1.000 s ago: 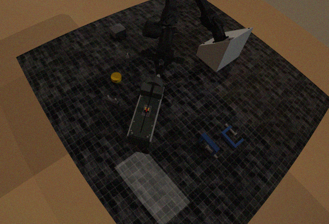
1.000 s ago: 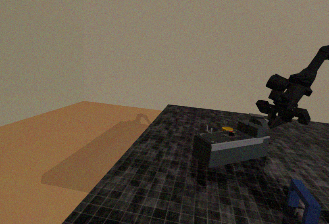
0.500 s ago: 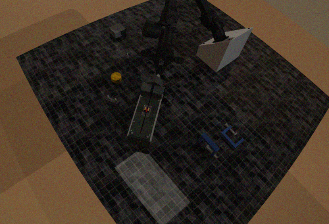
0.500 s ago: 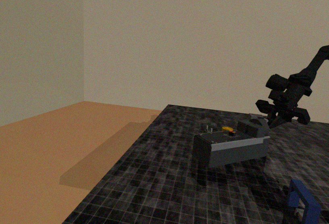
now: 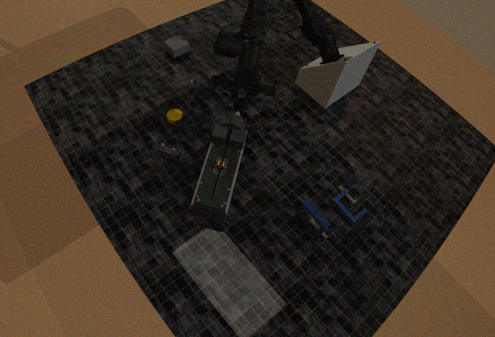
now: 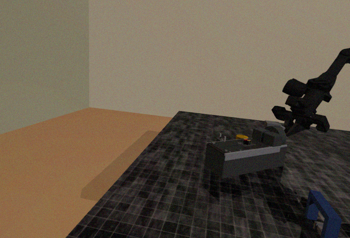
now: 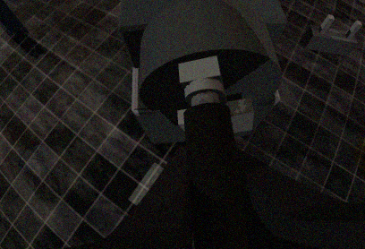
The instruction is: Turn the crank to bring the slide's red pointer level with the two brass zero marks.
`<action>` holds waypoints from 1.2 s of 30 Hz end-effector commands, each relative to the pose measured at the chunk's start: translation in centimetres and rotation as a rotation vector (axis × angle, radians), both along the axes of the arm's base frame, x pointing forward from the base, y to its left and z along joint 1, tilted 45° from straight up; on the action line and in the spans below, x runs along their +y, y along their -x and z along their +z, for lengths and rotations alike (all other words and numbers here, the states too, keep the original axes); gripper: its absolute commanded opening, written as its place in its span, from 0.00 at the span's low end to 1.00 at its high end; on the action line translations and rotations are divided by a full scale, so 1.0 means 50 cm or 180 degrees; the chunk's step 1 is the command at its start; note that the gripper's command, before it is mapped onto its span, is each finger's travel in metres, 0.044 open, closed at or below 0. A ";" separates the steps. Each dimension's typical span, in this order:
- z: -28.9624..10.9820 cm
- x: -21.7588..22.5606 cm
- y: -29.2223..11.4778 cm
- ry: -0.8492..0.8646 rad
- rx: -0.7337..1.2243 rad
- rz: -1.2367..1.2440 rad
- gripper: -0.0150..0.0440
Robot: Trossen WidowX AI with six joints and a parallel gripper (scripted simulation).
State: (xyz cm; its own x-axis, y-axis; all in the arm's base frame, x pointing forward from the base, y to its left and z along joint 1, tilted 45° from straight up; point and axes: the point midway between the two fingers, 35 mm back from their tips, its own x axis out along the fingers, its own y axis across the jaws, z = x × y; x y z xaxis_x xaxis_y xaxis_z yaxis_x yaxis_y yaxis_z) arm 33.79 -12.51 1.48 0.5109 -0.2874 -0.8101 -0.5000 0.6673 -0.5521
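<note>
The machine (image 5: pixel 207 189) (image 6: pixel 251 164) is a long dark grey-green box with a slotted top and a domed housing (image 7: pixel 197 29) at its crank end. The red pointer (image 5: pixel 220 166) (image 6: pixel 245 139) stands in the slot between the two brass marks, around their level; it is too small to tell whether it is exactly level. My gripper (image 5: pixel 238 112) (image 6: pixel 287 134) (image 7: pixel 207 108) is shut on the crank handle (image 7: pixel 204 87), a pale round grip beside the pale crank arm (image 7: pixel 199 68) under the dome. The dark fingers hide the handle's outer part.
A yellow disc (image 5: pixel 175 115) (image 6: pixel 242 137) and a small pegged bracket (image 5: pixel 168 150) (image 7: pixel 335 40) lie beside the machine. A grey block (image 5: pixel 177 47) is farther back. Two blue brackets (image 5: pixel 316 214) (image 5: pixel 344 209), a translucent panel (image 5: pixel 229 281) and a white angular box (image 5: pixel 319 81) are also there.
</note>
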 end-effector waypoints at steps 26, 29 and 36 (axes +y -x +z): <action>0.015 -0.012 -0.011 0.0043 -0.0067 -0.0010 0.25; 0.015 -0.012 -0.011 0.0043 -0.0067 -0.0010 0.25; 0.016 -0.013 -0.012 0.0043 -0.0067 -0.0010 0.25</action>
State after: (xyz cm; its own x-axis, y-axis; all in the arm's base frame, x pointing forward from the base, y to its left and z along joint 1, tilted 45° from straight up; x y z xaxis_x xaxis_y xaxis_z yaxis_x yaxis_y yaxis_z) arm 33.93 -12.67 1.66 0.5125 -0.2863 -0.8096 -0.5005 0.6665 -0.5525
